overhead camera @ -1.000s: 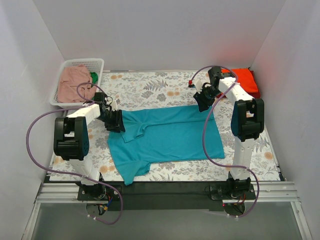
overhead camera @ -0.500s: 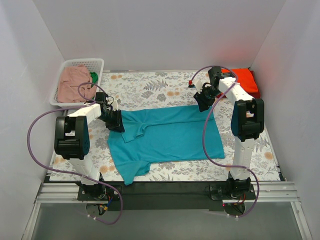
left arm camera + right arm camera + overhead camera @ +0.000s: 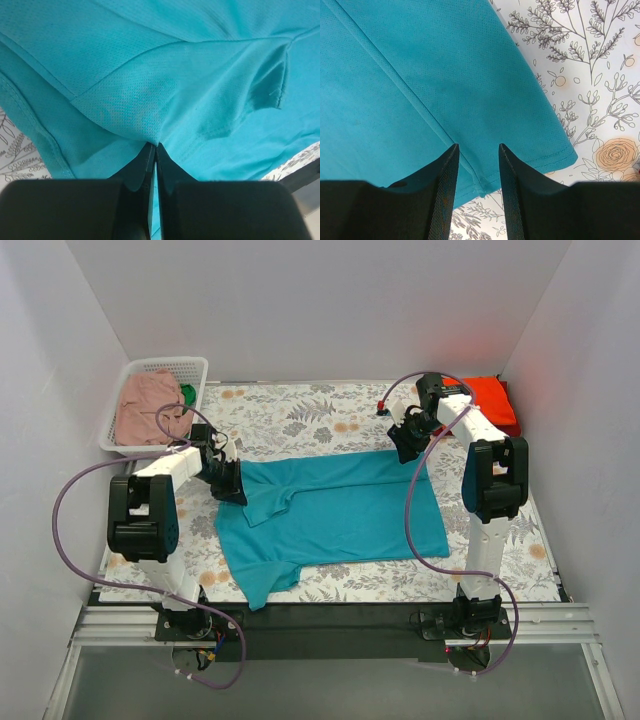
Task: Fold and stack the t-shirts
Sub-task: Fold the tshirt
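A teal-blue t-shirt (image 3: pixel 340 510) lies spread on the floral table cloth, partly folded, one sleeve at the front left. My left gripper (image 3: pixel 232 483) is shut on a fold of it at its left edge; the left wrist view shows the cloth (image 3: pixel 150 100) pinched at the tips. My right gripper (image 3: pixel 408 445) is open over its far right corner; the right wrist view shows the hem (image 3: pixel 530 160) between the fingers (image 3: pixel 445 180). An orange-red shirt (image 3: pixel 492 400) lies folded at the far right. A dusty pink shirt (image 3: pixel 145 405) and a bit of green cloth (image 3: pixel 187 394) lie in the basket.
The white lattice basket (image 3: pixel 165 366) stands at the far left corner. White walls enclose the table on three sides. The floral table cloth (image 3: pixel 290 415) shows bare behind the teal shirt and at the right (image 3: pixel 600 75).
My left gripper has closed on the teal cloth. The right arm has not visibly moved.
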`<state>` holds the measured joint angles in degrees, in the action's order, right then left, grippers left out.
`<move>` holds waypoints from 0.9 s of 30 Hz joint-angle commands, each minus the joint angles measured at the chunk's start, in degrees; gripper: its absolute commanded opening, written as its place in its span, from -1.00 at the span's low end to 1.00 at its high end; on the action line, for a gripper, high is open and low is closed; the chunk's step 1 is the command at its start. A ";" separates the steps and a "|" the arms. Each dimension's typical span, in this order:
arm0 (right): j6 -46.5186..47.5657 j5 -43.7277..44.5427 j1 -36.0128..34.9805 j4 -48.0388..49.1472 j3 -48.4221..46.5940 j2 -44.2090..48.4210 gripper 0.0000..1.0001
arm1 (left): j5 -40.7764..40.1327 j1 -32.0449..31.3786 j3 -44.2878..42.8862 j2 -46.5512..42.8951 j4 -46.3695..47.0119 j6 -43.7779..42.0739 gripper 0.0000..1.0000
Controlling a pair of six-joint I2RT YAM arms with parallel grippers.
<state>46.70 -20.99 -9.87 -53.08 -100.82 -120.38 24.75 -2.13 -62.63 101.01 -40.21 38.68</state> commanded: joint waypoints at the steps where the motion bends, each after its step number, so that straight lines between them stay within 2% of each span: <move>1: 0.50 -0.36 -0.06 -1.06 -1.14 -0.03 -0.13 | 1.09 -0.51 -0.65 -4.77 -3.21 -1.32 -1.00; 19: 0.24 0.16 -0.15 -1.06 -1.58 -0.91 -0.13 | 0.12 -0.95 2.43 -5.12 -4.79 -2.02 -1.00; 21: 0.06 -0.01 -0.06 -1.06 -1.66 -1.26 -0.12 | 1.51 -0.86 1.11 -5.73 -5.32 -2.46 -0.80; 23: -0.64 -0.10 -0.15 -0.97 -1.84 -1.61 -0.12 | 1.79 -0.42 -0.81 -8.36 -4.45 -2.38 -0.46; 25: -1.52 -0.71 -0.06 -0.89 -2.80 -2.23 -0.13 | 1.88 -0.16 -2.57 -9.69 -2.78 -2.29 -0.35; 27: -3.09 -1.59 -0.06 -0.80 -3.68 -3.37 -0.17 | 1.61 0.54 -5.73 -8.82 -1.81 -1.50 -0.33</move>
<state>46.02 -20.86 -9.87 -53.19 -101.38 -122.50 25.06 -2.52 -62.59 96.03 -44.86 36.93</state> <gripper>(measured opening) 0.427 0.331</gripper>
